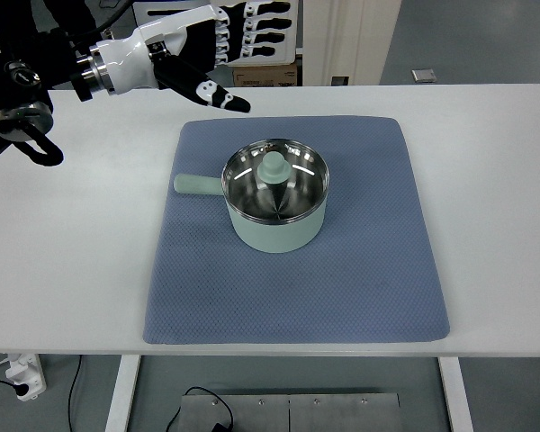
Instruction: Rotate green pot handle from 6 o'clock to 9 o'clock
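Top view has the left hand (218, 40) raised off the table, fingers spread and relaxed, holding nothing, presumably clear of its work. Below and right of it, well apart, the green pot (276, 198) rests on the blue mat (297, 297); its handle (196, 184) already points to nine o'clock.

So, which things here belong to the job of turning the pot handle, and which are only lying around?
Part of the job:
- green pot with lid
- its handle, pointing to the picture's left
- left hand, raised over the table's far left, holding nothing

Only lying around:
- blue mat under the pot
- white table
- power strip on the floor
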{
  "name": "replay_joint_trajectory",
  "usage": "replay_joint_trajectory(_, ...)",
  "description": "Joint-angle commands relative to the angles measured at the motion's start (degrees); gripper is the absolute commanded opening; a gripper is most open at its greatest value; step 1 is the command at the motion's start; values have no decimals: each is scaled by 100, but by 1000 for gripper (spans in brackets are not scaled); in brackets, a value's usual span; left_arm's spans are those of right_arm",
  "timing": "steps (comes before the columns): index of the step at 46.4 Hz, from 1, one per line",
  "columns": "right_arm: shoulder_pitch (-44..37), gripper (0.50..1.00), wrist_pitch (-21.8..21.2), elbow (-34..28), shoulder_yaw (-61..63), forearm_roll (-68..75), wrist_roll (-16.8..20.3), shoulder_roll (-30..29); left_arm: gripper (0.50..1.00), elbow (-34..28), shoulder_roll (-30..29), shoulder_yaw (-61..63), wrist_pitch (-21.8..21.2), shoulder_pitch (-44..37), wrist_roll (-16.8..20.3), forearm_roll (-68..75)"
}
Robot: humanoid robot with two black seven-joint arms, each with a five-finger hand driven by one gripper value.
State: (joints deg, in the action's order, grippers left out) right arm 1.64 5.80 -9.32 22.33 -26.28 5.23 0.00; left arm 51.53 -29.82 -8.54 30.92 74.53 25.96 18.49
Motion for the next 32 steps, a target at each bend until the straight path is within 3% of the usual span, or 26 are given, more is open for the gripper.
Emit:
replay_joint_trajectory(1, 3, 1000, 0, 0, 0, 0, 4, 0, 1000, -449, 64, 1, -165, -149, -12, -538)
replay_joint_trajectory(17, 3, 1000, 0, 0, 0, 0, 4, 0, 1000, -1680, 618, -8, -1000, -738, -127, -2060)
replay_joint_trajectory(32, 3, 1000, 0, 0, 0, 0, 4, 0, 1000, -2216, 1286, -25, -1677, -1001, -250, -3150)
